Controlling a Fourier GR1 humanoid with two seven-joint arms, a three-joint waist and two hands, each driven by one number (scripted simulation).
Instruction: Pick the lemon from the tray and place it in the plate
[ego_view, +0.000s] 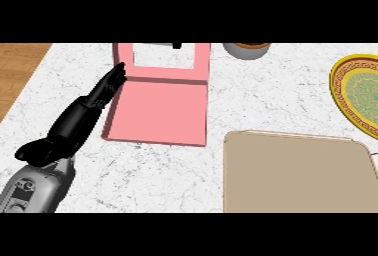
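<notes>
counter (170, 170) white marble | tray (295, 172) tan, nothing seen on it, lemon not visible in this view | pink box (159, 107) left of tray | plate (358, 92) yellow-green, above-right of tray | left hand (85, 117) fingers straight along box's left edge, possibly touching
</notes>
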